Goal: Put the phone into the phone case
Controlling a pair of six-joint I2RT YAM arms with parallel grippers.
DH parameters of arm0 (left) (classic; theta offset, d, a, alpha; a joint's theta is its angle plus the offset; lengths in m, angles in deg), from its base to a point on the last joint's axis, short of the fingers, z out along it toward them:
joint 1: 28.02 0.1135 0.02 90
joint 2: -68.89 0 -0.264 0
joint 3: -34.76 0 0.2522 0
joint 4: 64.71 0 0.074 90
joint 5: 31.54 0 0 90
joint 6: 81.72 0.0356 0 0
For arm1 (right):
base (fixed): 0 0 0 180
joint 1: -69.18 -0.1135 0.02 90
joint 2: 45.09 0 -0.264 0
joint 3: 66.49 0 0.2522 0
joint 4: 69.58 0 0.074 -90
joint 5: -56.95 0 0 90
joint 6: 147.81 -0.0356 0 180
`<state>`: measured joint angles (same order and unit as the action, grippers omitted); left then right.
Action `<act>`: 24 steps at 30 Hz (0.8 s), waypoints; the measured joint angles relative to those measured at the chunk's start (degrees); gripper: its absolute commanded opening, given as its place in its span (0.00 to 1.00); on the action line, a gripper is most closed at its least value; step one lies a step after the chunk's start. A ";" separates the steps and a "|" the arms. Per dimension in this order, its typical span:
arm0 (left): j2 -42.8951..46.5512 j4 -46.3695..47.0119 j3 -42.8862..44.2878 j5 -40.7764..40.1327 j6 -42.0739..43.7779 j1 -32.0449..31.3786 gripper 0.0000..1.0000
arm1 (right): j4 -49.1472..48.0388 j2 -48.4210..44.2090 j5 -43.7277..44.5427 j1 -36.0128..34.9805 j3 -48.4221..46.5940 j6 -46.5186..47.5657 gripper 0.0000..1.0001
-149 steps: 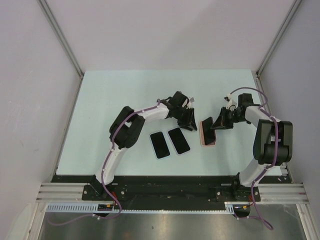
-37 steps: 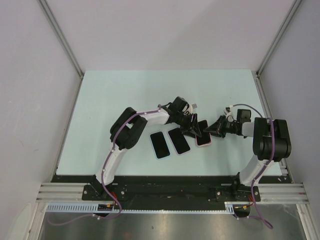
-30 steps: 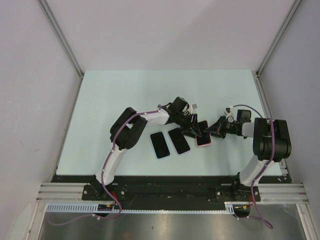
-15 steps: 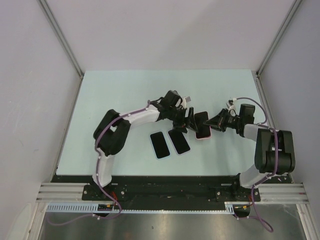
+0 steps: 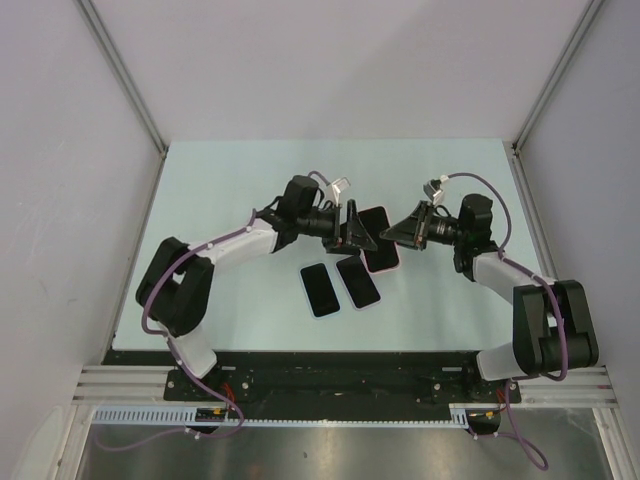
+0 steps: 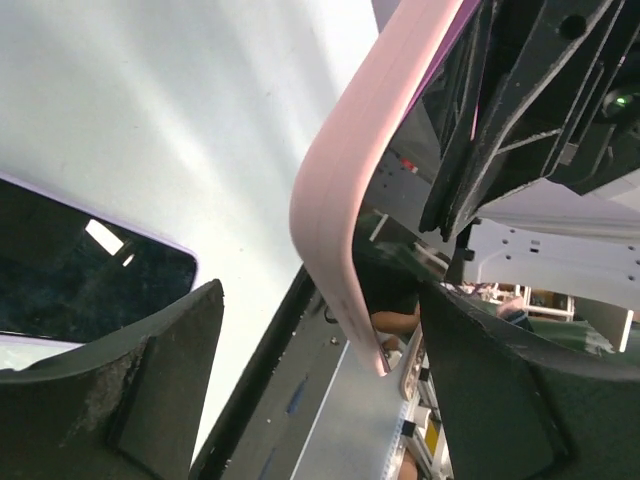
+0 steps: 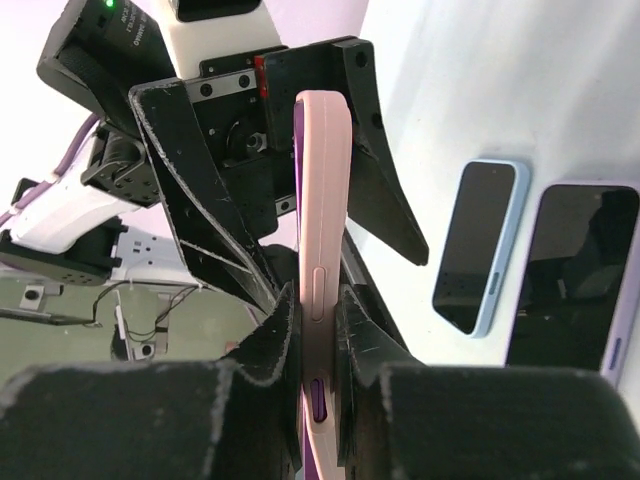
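Observation:
The pink phone case is held off the table, standing on edge between my two grippers. A purple phone sits inside it, showing through a side opening in the right wrist view. My right gripper is shut on the case's edge, one finger on each face. My left gripper is open. Its fingers stand wide apart on either side of the case's curved pink edge without touching it.
Two dark-screened phones lie side by side on the pale table below the case, one on the left and one on the right. The right wrist view shows a blue-edged one and a lilac-edged one.
The case has been lifted off the table and carried up and to the left by my right gripper. My left arm has swung left and its gripper has followed the case, opening wide.

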<state>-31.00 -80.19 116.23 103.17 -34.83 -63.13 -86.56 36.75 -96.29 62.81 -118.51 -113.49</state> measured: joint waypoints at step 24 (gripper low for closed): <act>5.81 11.43 -5.92 6.95 -7.87 2.12 0.00 | 2.75 -7.08 -0.04 -4.50 2.12 1.27 0.60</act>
<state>-25.19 -68.76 110.30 110.12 -42.70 -61.01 -83.80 29.67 -96.33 58.31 -116.39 -112.22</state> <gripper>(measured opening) 0.180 0.589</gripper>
